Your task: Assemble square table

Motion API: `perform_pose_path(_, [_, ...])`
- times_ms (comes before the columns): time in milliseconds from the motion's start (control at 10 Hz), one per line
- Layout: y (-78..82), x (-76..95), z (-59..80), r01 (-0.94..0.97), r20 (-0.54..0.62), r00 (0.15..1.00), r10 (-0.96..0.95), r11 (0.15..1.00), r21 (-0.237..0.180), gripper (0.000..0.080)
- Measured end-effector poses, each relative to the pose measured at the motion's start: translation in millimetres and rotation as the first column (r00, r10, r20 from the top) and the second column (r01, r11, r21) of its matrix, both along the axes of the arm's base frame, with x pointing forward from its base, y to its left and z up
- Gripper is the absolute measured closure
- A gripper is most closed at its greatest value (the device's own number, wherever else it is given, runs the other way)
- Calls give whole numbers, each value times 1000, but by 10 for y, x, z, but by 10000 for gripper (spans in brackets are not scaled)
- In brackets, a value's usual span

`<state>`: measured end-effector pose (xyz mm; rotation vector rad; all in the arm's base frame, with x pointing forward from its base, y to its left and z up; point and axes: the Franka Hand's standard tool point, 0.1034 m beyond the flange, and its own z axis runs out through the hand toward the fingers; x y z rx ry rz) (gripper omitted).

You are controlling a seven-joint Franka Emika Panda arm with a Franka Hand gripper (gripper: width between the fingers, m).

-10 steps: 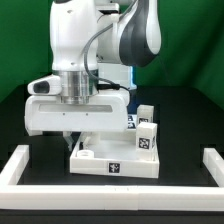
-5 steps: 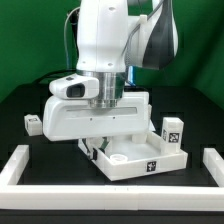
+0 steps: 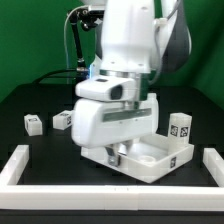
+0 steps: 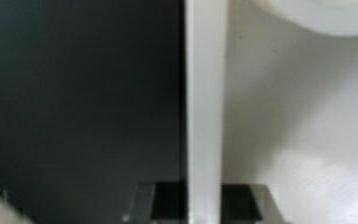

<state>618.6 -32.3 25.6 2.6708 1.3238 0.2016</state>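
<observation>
The square table top (image 3: 150, 170), a white slab with a raised rim, is pictured low on the black table (image 3: 40, 145), slightly toward the exterior view's right and turned so that one corner faces the camera. It is held at its rim by the gripper (image 4: 202, 198) of the white robot arm (image 3: 125, 60), by which the part of the slab toward the exterior view's left is covered. Whether the slab lies flat on the table or is raised a little cannot be told.

In the wrist view the thin upright rim is shown running straight between the two dark fingers (image 4: 165, 200). These are drawn narrow and set against either side of it. The slab's pale floor is seen on one side of the rim and the dark table on the other.

A leg block (image 3: 33, 123) and a second leg block (image 3: 62, 119), both small, white and tagged, are seen lying near each other toward the exterior view's left, well apart from the slab. A third leg block (image 3: 181, 127) is seen on the exterior view's right, standing on the slab, inside the rim at its right-hand corner.

The work area is bordered by a left bar (image 3: 14, 165), a right bar (image 3: 212, 163) and a front bar (image 3: 100, 188), all long and white. A green backdrop (image 3: 20, 40) is seen behind.
</observation>
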Motion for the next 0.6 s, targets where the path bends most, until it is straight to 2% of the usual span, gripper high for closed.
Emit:
perform_pose_path(100, [86, 126, 47, -159, 7, 987, 159, 986, -45, 734])
perform_pose_path(200, [8, 99, 38, -255, -8, 967, 255, 965, -67, 732])
perform_pose_path(500, [-24, 105, 45, -366, -29, 930, 365, 926, -93, 732])
perform_pose_path(600, [76, 155, 65, -425, -30, 905, 425, 899, -108, 732])
